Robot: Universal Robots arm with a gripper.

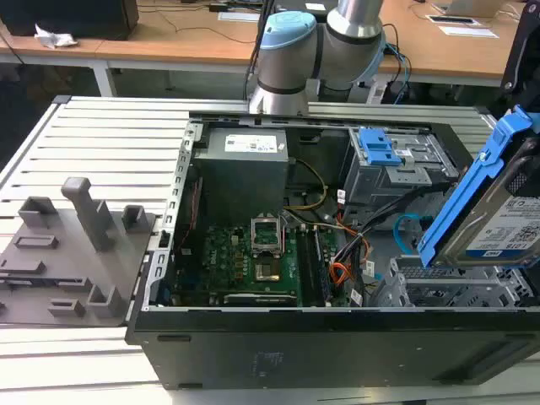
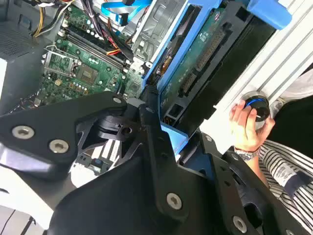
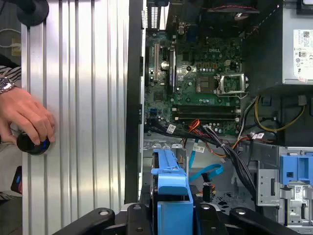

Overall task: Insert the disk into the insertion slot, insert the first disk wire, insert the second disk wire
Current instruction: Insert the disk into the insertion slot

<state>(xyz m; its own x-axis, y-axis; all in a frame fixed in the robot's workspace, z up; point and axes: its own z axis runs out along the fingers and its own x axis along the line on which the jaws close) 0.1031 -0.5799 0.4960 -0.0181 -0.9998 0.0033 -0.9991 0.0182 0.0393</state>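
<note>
Holding disk (image 1: 498, 228) tilted above slot (image 1: 426, 288), gripper (image 3: 172, 211) jaws half open on its blue carrier; near blue wire (image 1: 407, 229); hand (image 3: 24, 117) on knob (image 3: 32, 143).

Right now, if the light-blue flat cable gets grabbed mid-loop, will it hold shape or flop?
Probably floppy: the light-blue cable is thin, flat and curves in a loose loop. Likely light, so a push should bend it rather than shift it whole. It may snag, lying close to the orange and red wires.
</note>
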